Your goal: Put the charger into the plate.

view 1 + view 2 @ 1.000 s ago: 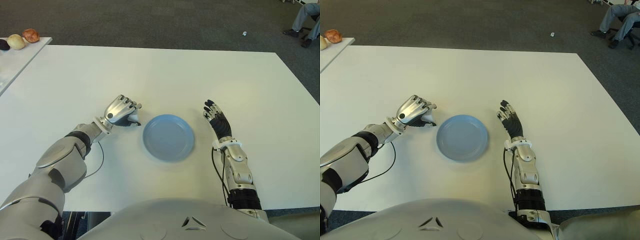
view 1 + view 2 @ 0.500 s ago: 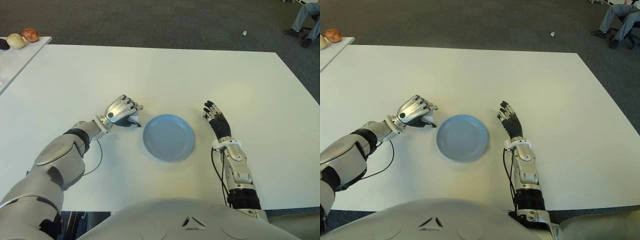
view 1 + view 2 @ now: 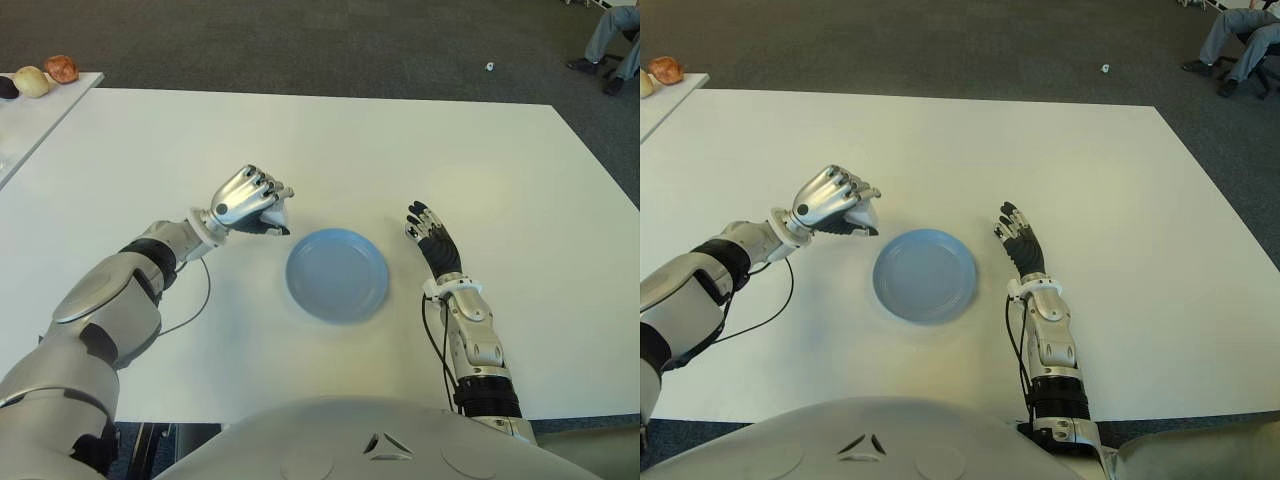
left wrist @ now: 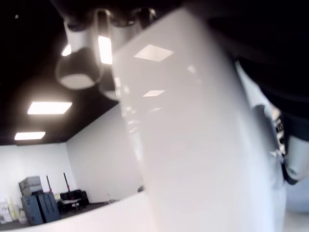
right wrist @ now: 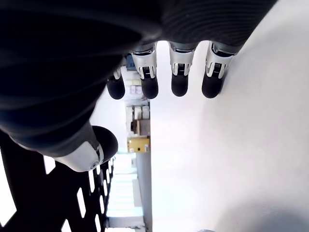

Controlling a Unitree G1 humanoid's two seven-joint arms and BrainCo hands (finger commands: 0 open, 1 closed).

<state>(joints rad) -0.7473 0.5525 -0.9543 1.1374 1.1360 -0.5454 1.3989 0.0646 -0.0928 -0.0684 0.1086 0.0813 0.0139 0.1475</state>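
One charger (image 4: pixel 193 145), white, smooth and glossy, blocky in shape, clasped inside the curled left hand (image 3: pixel 247 198); only a white corner showing under the fingers (image 3: pixel 272 188) in the eye views, a broad pale face filling the left wrist view. Held above the table (image 3: pixel 330 140), up and to the left of the plate (image 3: pixel 337 274), not over it. A shadow on the tabletop beneath the fist.

One plate, round, light blue, shallow with a low raised rim, lying flat near the middle of the table's near half, nothing in it.

Two hands. Left hand silver-shelled, knuckles up, fingers wrapped tight around the charger. Right hand (image 3: pixel 431 235) dark, showing just right of the plate, fingers straight and slightly spread, gripping nothing; four black rounded fingertips (image 5: pixel 179 87) and a thumb apart in the right wrist view.

One table, white, matte, rectangular. A thin black cable (image 3: pixel 190 305) looping beside the left forearm. Dark carpet (image 3: pixel 300 40) beyond. At far left a second white surface (image 3: pixel 30 120) with three rounded items (image 3: pixel 35 80).
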